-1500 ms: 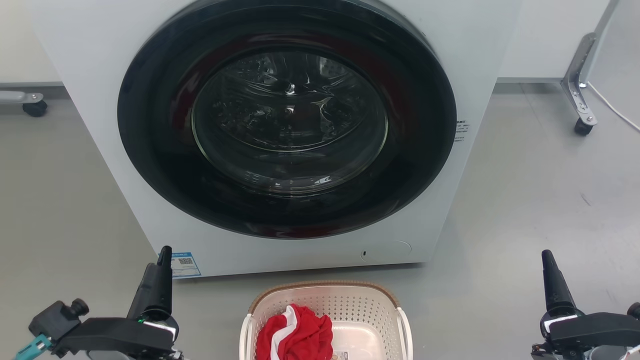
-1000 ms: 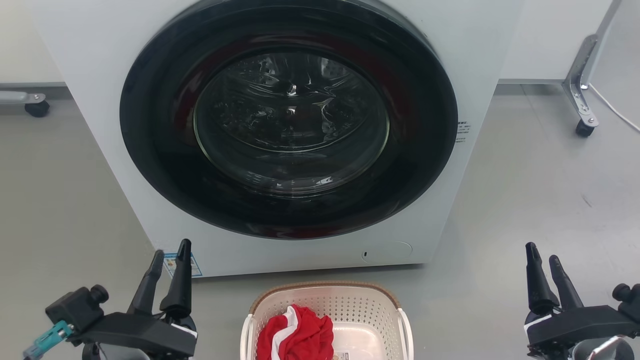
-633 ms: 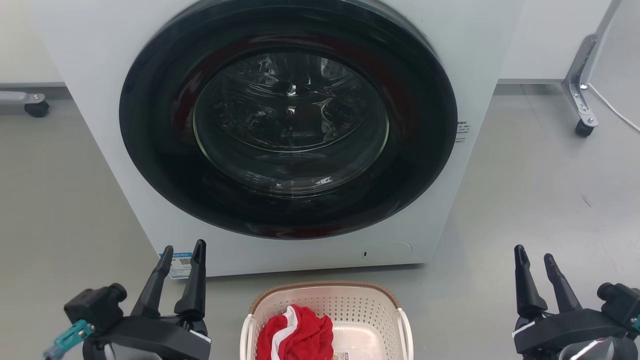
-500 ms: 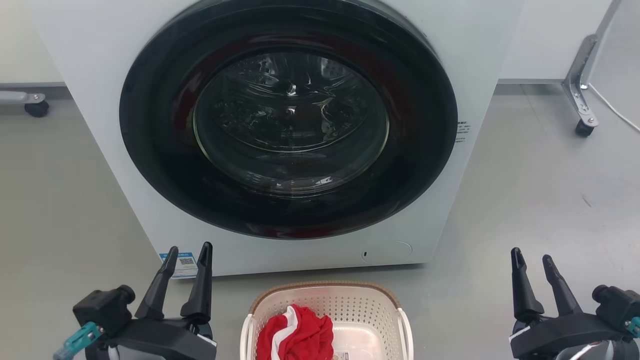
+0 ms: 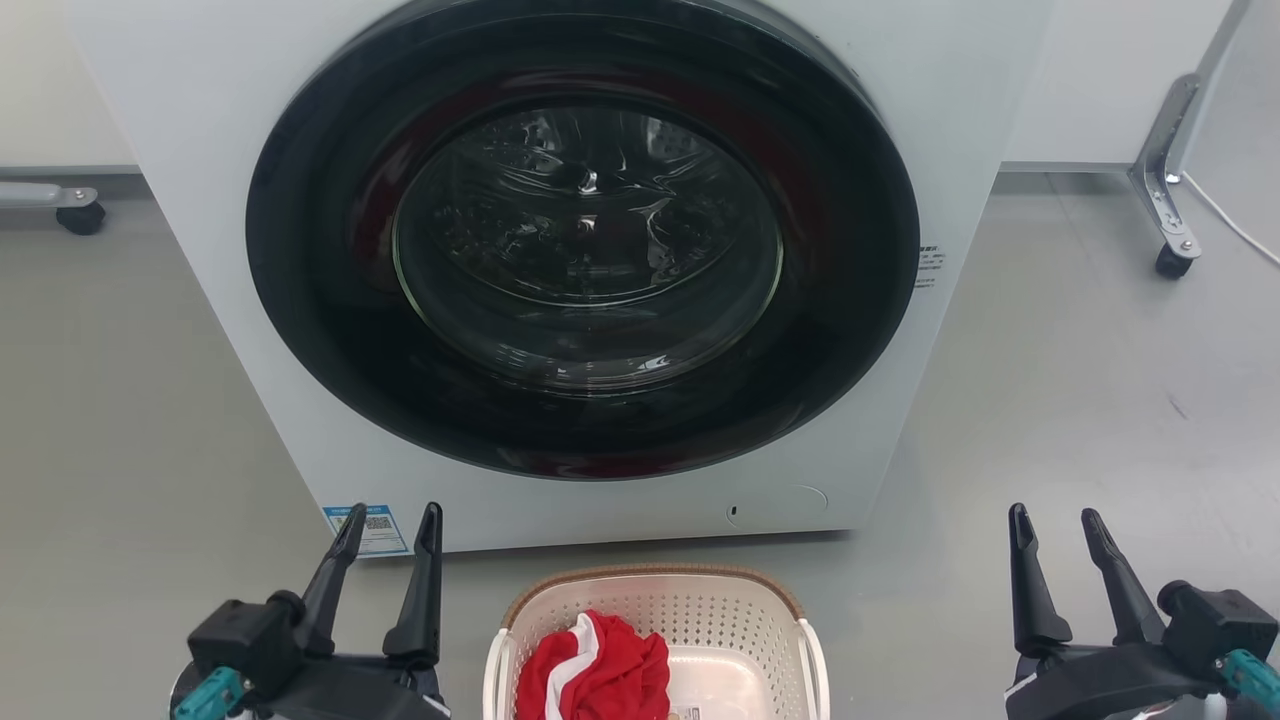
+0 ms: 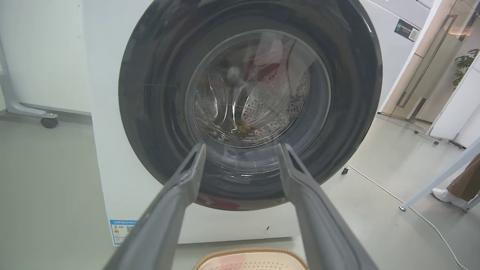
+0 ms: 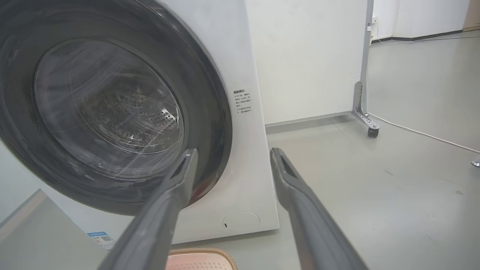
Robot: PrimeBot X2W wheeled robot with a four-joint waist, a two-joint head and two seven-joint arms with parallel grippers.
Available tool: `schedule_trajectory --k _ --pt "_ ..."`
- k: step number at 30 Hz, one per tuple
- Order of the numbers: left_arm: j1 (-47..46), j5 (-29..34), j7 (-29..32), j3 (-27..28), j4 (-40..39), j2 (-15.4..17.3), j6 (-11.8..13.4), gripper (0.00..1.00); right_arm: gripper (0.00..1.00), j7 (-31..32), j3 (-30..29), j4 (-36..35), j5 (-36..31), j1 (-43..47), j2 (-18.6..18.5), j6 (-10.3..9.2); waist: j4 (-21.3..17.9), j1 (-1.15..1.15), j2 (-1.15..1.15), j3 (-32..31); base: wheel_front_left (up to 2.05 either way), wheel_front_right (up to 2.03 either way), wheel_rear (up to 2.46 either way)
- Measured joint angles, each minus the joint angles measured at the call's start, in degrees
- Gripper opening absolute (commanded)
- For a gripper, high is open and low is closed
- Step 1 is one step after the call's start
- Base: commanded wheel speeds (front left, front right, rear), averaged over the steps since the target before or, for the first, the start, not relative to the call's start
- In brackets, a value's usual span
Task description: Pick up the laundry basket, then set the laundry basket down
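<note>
Drawing inward with fingers spread wide, the left gripper and right gripper flank the laundry basket — still on the floor between them, ungrasped — readying the pick-up.

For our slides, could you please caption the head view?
Left pincer and right pincer, both open, flank the laundry basket of red-and-white cloth before the washing machine.
</note>
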Motion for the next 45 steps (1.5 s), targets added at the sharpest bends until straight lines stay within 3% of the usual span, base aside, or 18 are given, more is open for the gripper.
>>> schedule_trajectory --k 19,45 --pt "0.64 8.89 -1.78 -2.98 0.14 0.12 2.68 1.0 1.0 -3.81 2.22 0.02 -11.36 1.68 -0.51 -2.04 0.4 0.0 0.0 0.0 0.0 0.0 0.0" --pt "0.71 8.91 -0.85 -2.65 1.22 0.05 3.28 1.0 1.0 -3.81 2.07 1.33 -11.31 1.72 -0.51 -1.93 0.48 0.0 0.0 0.49 0.0 0.0 0.0"
